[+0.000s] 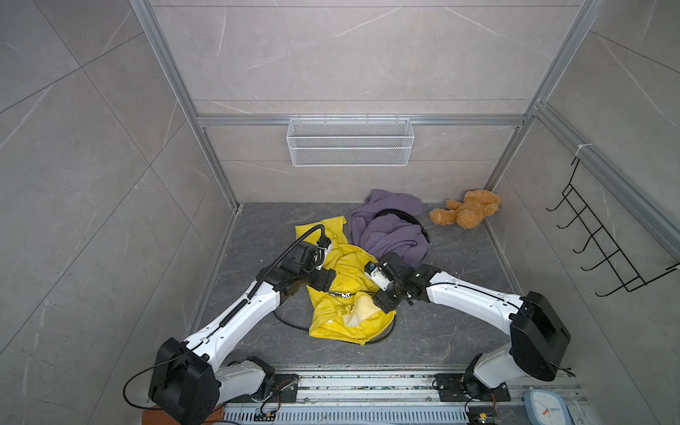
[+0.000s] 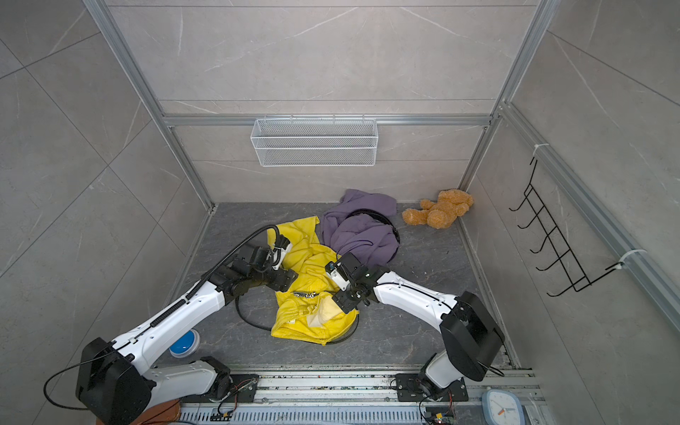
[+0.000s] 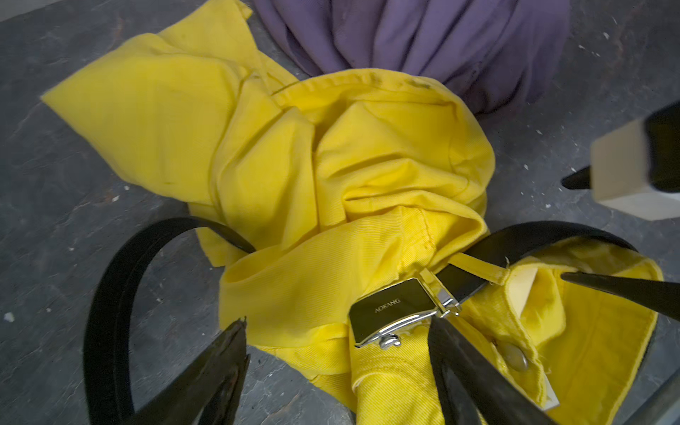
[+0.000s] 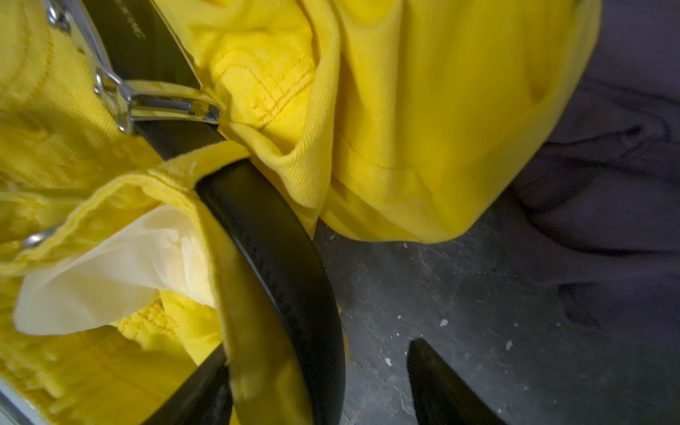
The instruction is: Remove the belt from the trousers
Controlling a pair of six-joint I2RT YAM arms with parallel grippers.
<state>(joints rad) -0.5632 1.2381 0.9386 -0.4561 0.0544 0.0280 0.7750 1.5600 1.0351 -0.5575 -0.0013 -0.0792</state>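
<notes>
Yellow trousers (image 1: 346, 265) (image 2: 309, 265) lie crumpled in the middle of the floor. A black belt (image 3: 110, 294) (image 4: 279, 257) runs through their waistband loops, and its free end loops out over the floor. The black and silver buckle (image 1: 340, 294) (image 3: 397, 309) lies on the waistband. My left gripper (image 3: 336, 327) (image 1: 325, 283) is open well above the trousers. My right gripper (image 4: 318, 349) (image 1: 382, 307) is open astride the belt and waistband edge. A gap shows between the belt and one finger (image 4: 438, 386).
A purple garment (image 1: 390, 232) with another black belt lies just behind the trousers. A teddy bear (image 1: 465, 211) sits in the far right corner. A white wire basket (image 1: 349, 141) hangs on the back wall, a black hook rack (image 1: 603, 243) on the right wall. A blue bowl (image 2: 184, 344) stands near the left arm's base.
</notes>
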